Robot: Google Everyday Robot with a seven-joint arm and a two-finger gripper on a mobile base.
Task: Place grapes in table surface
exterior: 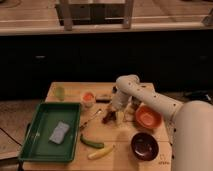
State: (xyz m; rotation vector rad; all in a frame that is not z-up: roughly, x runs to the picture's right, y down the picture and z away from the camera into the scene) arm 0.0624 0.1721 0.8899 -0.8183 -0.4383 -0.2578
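Observation:
The grapes (pixel 108 118) are a small dark reddish bunch low over or on the light tan table surface (pixel 120 159), near its middle; I cannot tell if they touch it. My gripper (pixel 115 109) hangs from the white arm that reaches in from the right. It sits directly above and against the grapes, partly hiding them.
A green tray (pixel 35 145) with a grey-blue sponge (pixel 59 133) fills the left side. An orange bowl (pixel 147 117) is right of the gripper and a dark maroon bowl (pixel 144 145) is front right. A green cucumber (pixel 92 142), a yellow piece (pixel 101 152), a utensil (pixel 91 120), a green cup (pixel 60 92) and a white cup (pixel 88 99) lie around.

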